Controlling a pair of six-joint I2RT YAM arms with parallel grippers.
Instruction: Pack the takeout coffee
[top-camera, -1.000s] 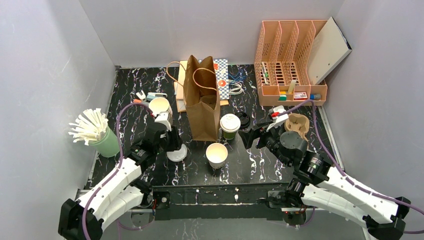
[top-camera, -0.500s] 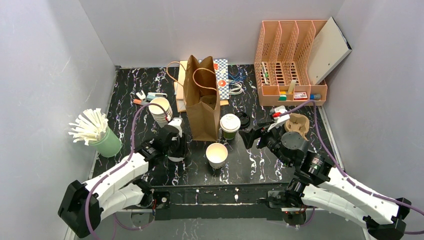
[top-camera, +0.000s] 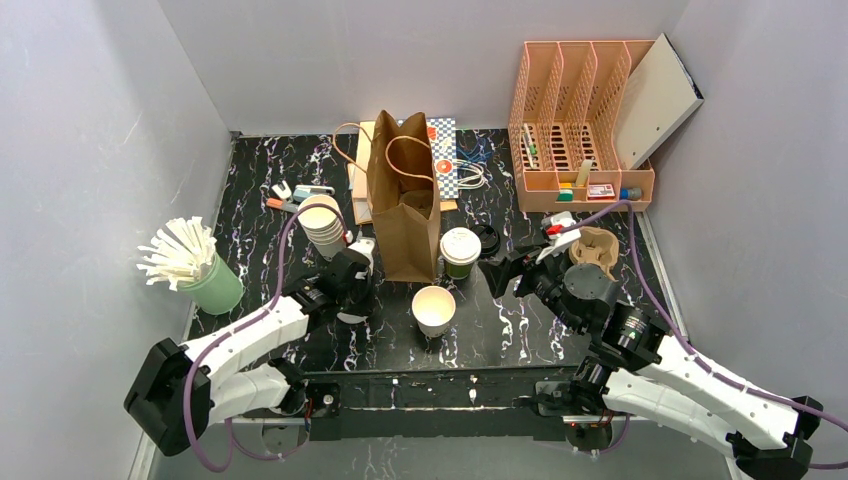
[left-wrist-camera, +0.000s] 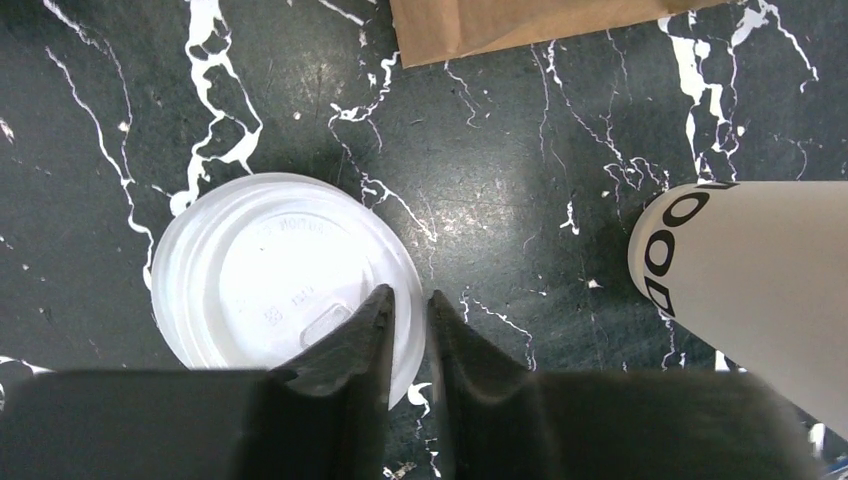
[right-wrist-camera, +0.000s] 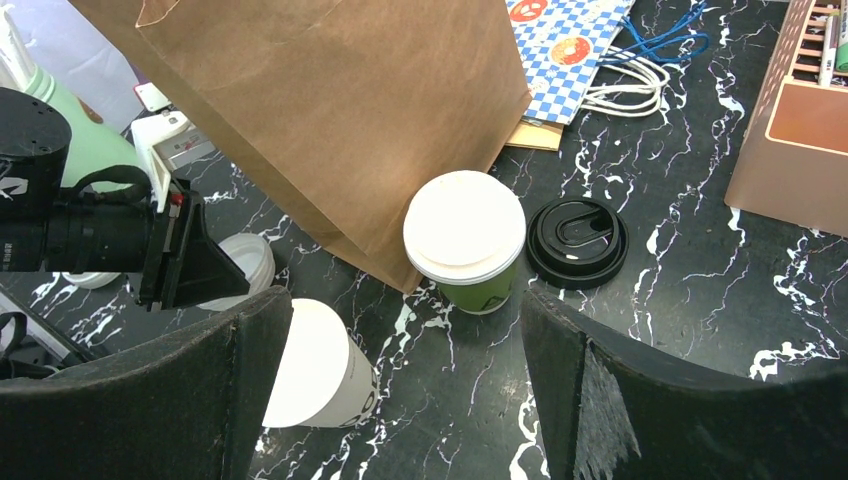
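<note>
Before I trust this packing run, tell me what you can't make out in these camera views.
Inside the paper bag: top view, its own walls shadow it.
Whether the left gripper actually pinches the white lid: left wrist view, the fingers cover the rim; top view, the gripper hides the lid.
The full lettering on the open cream cup: left wrist view, the cup's curve and the frame edge cut it off.

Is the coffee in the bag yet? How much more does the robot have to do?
Not yet. Done: the green cup has its sip lid on, beside the brown bag. In hand: the left gripper is closing on the rim of a loose white lid on the table. Left: the cream cup is uncovered, and both cups stand outside the bag. The right gripper hangs open near the green cup.
</note>
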